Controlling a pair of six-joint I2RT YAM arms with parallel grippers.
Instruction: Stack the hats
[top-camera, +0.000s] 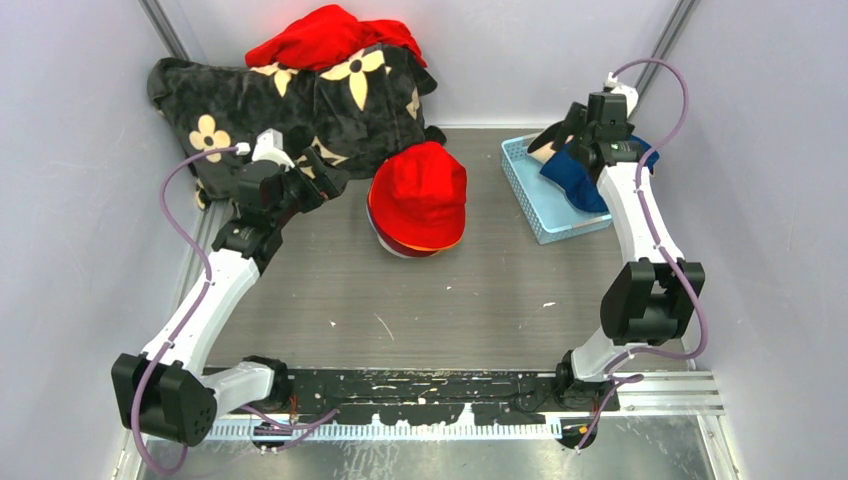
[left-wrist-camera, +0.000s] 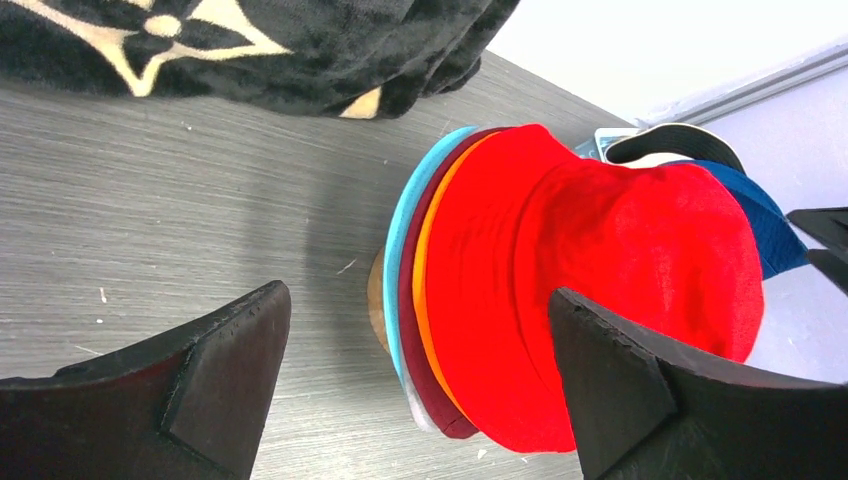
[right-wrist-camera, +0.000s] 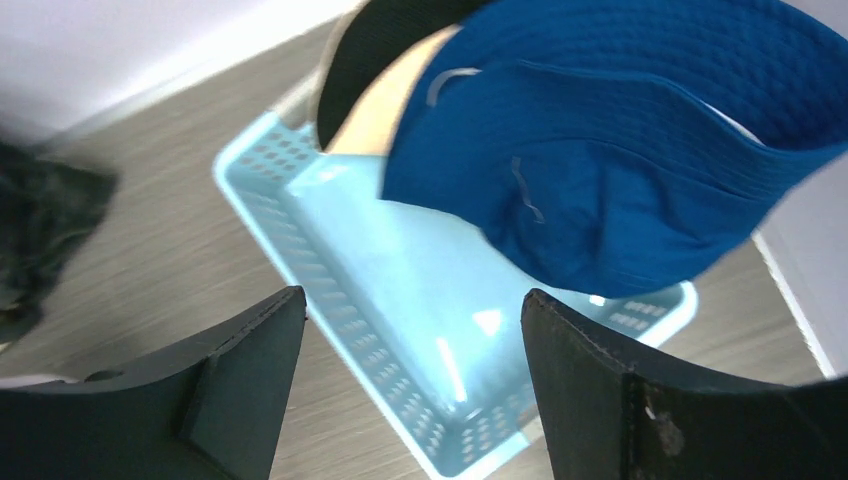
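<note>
Your next pick is the royal blue hat (right-wrist-camera: 620, 150), and the right gripper (right-wrist-camera: 410, 297) is the one to take it. That gripper hangs over the light-blue basket (right-wrist-camera: 400, 330) with its jaws apart and nothing between them. In the right wrist view the jaws frame the bare basket floor. The blue hat sits above and to the right of that gap, slumped over the basket's far side with its brim edge running at a slant towards the right finger. I judge you need to shift up and right before closing, or you will pinch only air above plastic. A second hat, the cream hat (right-wrist-camera: 365, 75) with a dark inside, lies just behind the blue one and touches it, so watch for catching both. The stack (top-camera: 418, 200), with the red hat (left-wrist-camera: 600, 290) on top, stands mid-table, well to the left of the basket. The left gripper (left-wrist-camera: 418, 292) is much nearer to it and faces its side, with jaws wide and empty. Teal, maroon and orange brims show beneath the red. The left arm is far from the basket, so the carry across looks like work for the right arm.
</note>
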